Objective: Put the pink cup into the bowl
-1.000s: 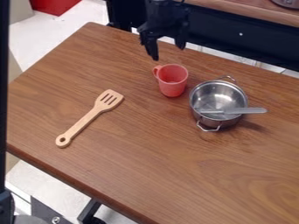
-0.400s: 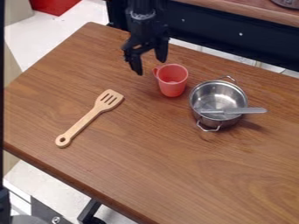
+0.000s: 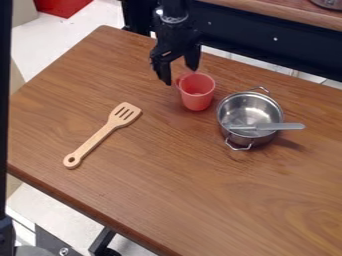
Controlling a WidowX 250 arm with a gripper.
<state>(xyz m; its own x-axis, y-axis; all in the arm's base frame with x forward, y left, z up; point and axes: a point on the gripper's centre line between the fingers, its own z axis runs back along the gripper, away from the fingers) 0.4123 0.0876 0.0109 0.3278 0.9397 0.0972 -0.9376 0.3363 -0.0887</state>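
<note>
Fingers (image 3: 163, 71) parted near pink cup (image 3: 197, 101) (upright, beside metal pot (image 3: 248, 113)).

You're looking at a coral-pink cup (image 3: 197, 95), a silvery pot (image 3: 234, 111) and a pale grey handle (image 3: 284, 126). Your spatula (image 3: 100, 136) is light tan, your table (image 3: 167, 175) brown with darker grain streaks, your gripper (image 3: 180, 76) black. The floor (image 3: 43, 50) is whitish, perhaps faintly mottled; the top-left patch (image 3: 63, 6) is red.
</note>
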